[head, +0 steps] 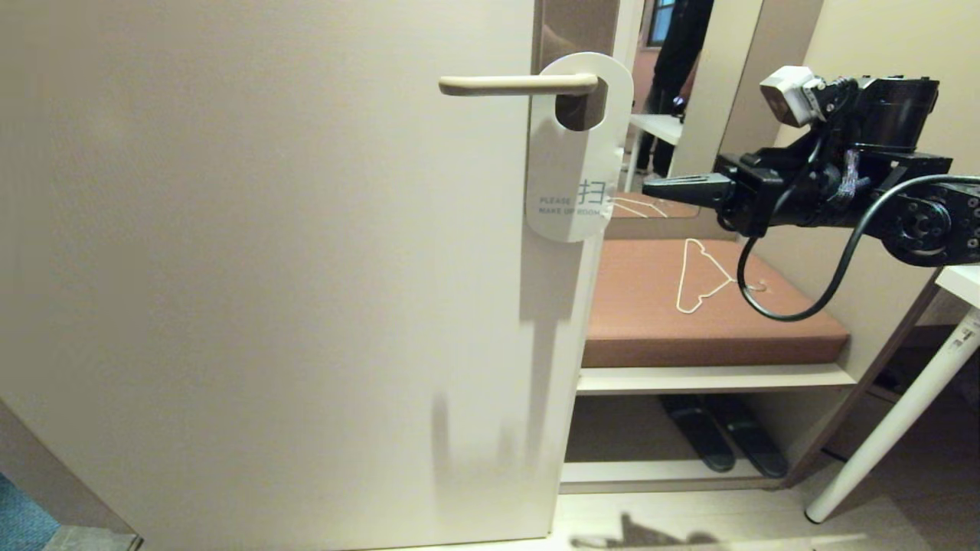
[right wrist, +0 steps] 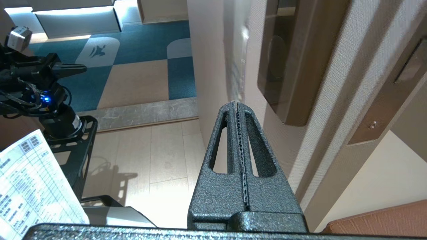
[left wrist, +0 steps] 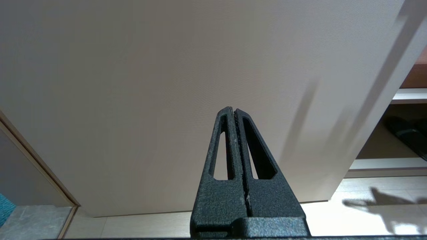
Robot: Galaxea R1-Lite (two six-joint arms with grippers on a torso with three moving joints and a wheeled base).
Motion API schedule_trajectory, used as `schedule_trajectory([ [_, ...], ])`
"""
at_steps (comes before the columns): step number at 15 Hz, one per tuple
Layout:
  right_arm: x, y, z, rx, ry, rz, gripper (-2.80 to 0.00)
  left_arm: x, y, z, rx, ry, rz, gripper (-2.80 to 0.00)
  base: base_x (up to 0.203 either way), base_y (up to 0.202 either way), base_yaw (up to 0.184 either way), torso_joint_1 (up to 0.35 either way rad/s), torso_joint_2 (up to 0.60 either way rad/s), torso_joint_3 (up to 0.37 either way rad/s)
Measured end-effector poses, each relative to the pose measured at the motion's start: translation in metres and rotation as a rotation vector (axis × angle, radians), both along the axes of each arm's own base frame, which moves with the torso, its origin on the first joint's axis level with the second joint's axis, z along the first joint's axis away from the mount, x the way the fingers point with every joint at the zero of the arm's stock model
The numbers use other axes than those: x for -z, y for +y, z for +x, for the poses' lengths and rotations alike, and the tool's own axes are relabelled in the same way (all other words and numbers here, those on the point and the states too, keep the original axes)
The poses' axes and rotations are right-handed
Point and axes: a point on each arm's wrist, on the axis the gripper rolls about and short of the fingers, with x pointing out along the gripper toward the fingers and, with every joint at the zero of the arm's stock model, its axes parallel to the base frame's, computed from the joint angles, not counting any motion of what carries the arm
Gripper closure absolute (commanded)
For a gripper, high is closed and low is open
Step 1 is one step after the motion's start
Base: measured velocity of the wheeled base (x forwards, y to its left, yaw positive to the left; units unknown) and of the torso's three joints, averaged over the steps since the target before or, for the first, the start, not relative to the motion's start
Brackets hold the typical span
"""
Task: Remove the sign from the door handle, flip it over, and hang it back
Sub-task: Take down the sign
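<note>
The white sign [head: 573, 164] hangs by its oval hole on the cream door handle [head: 513, 84], its "PLEASE MAKE UP ROOM" side facing me. My right gripper [head: 649, 186] is shut and empty, level with the sign's lower half and a short way to its right, tips pointing at it. In the right wrist view the gripper [right wrist: 237, 104] points at the door's edge [right wrist: 237, 66]; the sign itself is not clear there. My left gripper [left wrist: 232, 110] is shut and empty, low before the plain door face, outside the head view.
A brown cushioned bench [head: 689, 306] with a white wire hanger [head: 700, 275] stands behind the door edge, dark slippers [head: 723, 432] under it. A white table leg [head: 896, 421] slants at the right. A person [head: 677, 61] stands in the background.
</note>
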Motion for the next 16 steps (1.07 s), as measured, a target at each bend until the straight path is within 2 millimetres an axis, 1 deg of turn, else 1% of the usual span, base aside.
schedule_trajectory([
  [1,0.002,0.0,0.002,0.0,0.004,0.0,-2.8,0.0,0.0,0.0,0.0,0.0,0.0,0.0,0.0,0.0,0.0,0.0,0.0,0.0],
  [6,0.007,0.004,0.008,-0.014,-0.029,-0.009,-2.8,0.0,0.0,0.0,0.001,0.0,0.0,0.0,0.0,0.0,0.0,0.0,0.0,0.0],
  [8,0.005,0.009,0.01,-0.027,-0.04,-0.008,-2.8,0.0,0.0,0.0,0.0,0.0,0.001,0.0,0.0,0.0,0.0,0.0,0.0,0.0],
  [12,0.0,0.028,0.017,-0.072,-0.074,-0.003,-2.8,0.0,0.0,0.0,0.0,-0.001,0.001,0.0,0.0,0.0,0.0,0.0,0.0,0.0],
  [16,0.003,0.043,0.02,-0.106,-0.072,-0.002,-2.8,0.0,0.0,0.0,0.0,-0.001,0.0,0.0,0.0,0.0,0.0,0.0,0.0,0.0],
])
